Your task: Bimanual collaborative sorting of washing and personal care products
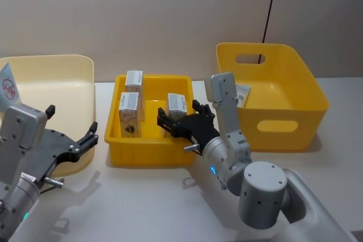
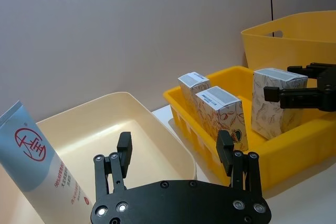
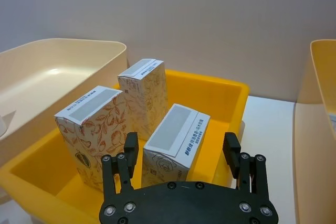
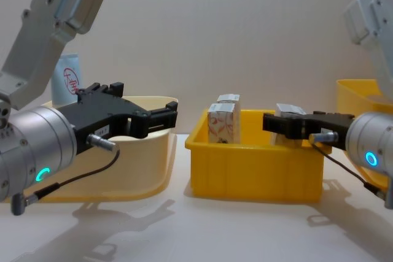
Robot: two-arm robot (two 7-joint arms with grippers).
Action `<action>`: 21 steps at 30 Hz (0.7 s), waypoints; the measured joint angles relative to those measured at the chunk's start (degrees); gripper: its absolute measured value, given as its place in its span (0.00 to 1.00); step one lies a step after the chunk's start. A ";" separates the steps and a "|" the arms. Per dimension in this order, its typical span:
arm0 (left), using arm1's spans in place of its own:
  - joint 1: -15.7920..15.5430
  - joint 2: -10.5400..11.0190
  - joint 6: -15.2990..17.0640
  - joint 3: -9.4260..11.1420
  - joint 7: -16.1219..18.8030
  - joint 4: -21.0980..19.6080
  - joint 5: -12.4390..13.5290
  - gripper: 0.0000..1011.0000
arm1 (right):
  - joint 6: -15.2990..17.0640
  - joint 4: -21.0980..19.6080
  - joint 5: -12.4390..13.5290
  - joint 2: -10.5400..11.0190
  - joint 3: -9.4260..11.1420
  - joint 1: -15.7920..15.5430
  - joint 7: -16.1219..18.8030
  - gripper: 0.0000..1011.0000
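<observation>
Hovering over the yellow tray (image 1: 150,152), the right gripper (image 1: 178,115) is seen from the head camera with fingers apart, nearer the right-hand carton (image 1: 176,101) than the left gripper (image 1: 72,119) is. From the left wrist, a red round mark is shown on the tube (image 2: 31,156) in the cream bin (image 2: 105,124); fingers are spread, empty. From the right wrist, the carton stands just ahead between the fingers, print unreadable.

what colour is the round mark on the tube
Red; the mark sits on the pale blue tube, clearest in the left wrist view.
</observation>
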 joint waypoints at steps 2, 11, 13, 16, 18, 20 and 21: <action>0.00 0.00 0.00 0.00 0.00 0.00 0.00 0.99 | 0.07 0.52 -0.07 -0.19 0.00 0.38 0.20 0.99; 0.00 0.00 0.00 0.00 0.00 0.00 0.00 0.99 | 0.23 1.79 -0.17 -0.65 0.01 1.22 0.75 0.87; 0.00 0.00 0.00 0.00 0.00 0.00 0.00 0.99 | 0.25 2.02 -0.19 -0.72 0.01 1.37 0.85 0.80; 0.00 0.00 0.00 0.00 0.00 0.00 0.00 0.99 | 0.26 2.22 -0.20 -0.82 0.00 1.52 0.94 0.73; 0.00 0.00 0.00 0.00 0.00 0.00 0.00 0.99 | 0.28 2.37 -0.22 -0.87 0.01 1.63 0.98 0.64; 0.00 0.00 0.00 0.00 0.00 0.00 0.00 0.99 | 0.29 2.46 -0.22 -0.89 0.00 1.68 1.01 0.60; 0.00 0.00 0.00 0.00 0.00 0.00 0.00 0.99 | 0.29 2.54 -0.23 -0.91 0.01 1.72 1.03 0.58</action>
